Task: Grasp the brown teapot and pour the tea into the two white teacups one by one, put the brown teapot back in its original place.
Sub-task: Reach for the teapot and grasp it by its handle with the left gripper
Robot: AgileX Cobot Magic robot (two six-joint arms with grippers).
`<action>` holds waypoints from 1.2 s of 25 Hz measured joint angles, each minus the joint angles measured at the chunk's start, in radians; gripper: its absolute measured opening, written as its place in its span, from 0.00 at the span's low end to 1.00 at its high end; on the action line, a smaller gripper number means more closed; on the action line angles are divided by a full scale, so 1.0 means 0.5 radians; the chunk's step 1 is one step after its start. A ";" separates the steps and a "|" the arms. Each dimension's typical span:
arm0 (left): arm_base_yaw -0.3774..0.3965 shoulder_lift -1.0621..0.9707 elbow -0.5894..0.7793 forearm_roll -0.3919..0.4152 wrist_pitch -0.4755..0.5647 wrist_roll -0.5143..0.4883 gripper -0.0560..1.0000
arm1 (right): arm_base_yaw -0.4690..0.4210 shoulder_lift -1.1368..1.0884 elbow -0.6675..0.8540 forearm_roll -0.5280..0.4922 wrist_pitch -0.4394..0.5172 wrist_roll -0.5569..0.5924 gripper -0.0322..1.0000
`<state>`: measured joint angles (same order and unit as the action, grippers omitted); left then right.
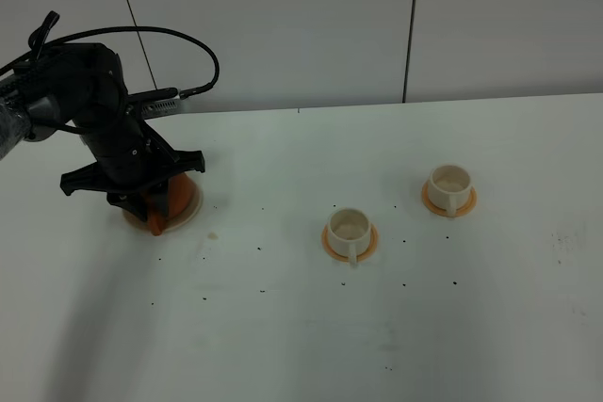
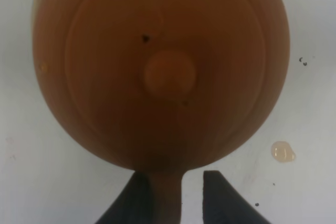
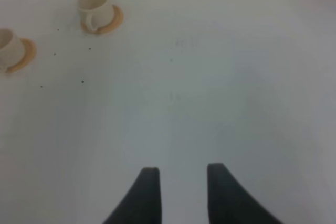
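Far left of white table (image 1: 283,327): left gripper (image 2: 175,176) pointed down over brown teapot (image 2: 105,77), pot sitting on cream plate (image 1: 194,197). In the high view, only a sliver of plate rim and an orange-brown edge of the pot clear of the black arm. Wrist view straight down on the lid, lid knob (image 2: 169,73) near centre. Jaws parted and straddling loop handle (image 2: 167,199): handle against one dark finger (image 2: 134,205), a strip of table visible between handle and the other finger, so not clamped. Small pale droplet (image 2: 283,151) on the table just beside the pot, a few dark specks nearby. Right of centre: nearer teacup (image 1: 350,228), upright on orange saucer (image 1: 370,244), handle toward the near table edge; contents not discernible. Farther right and farther back: second teacup (image 1: 449,183), upright on its own saucer (image 1: 469,201), well apart from the first. Both cups well apart from the teapot. Right gripper (image 3: 182,179) outside the high view; in its wrist view, fingers (image 3: 147,195) spread with nothing between them, bare table beneath, both cups small in the distance.
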<state>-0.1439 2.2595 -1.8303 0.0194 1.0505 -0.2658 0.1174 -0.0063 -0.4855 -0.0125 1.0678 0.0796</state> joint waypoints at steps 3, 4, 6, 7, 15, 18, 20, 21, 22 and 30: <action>0.000 0.000 0.000 0.009 0.000 0.000 0.34 | 0.000 0.000 0.000 0.000 0.000 0.000 0.24; 0.000 0.000 0.000 0.014 0.000 0.000 0.33 | 0.000 0.000 0.000 0.000 0.000 0.000 0.24; -0.004 0.000 0.000 0.032 0.001 0.002 0.32 | 0.000 0.000 0.000 0.000 0.000 0.000 0.24; -0.006 0.000 0.000 0.039 0.002 0.002 0.31 | 0.000 0.000 0.000 0.000 0.000 0.000 0.24; -0.009 0.000 0.000 0.054 0.007 0.002 0.29 | 0.000 0.000 0.000 0.000 0.000 0.000 0.25; -0.009 0.000 0.000 0.054 0.007 0.002 0.29 | 0.000 0.000 0.000 0.000 0.000 0.000 0.26; -0.009 0.000 0.000 0.054 0.007 0.002 0.29 | 0.000 0.000 0.000 0.000 0.000 0.000 0.26; -0.009 0.000 0.000 0.054 0.007 0.002 0.28 | 0.000 0.000 0.000 0.000 0.000 0.000 0.26; -0.009 0.000 0.000 0.054 0.008 0.002 0.27 | 0.000 0.000 0.000 0.000 0.000 0.000 0.26; -0.015 0.000 0.000 0.073 0.015 0.082 0.22 | 0.000 0.000 0.000 0.000 0.000 0.000 0.26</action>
<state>-0.1514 2.2595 -1.8303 0.0559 1.0581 -0.2249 0.1174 -0.0063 -0.4855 -0.0125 1.0678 0.0796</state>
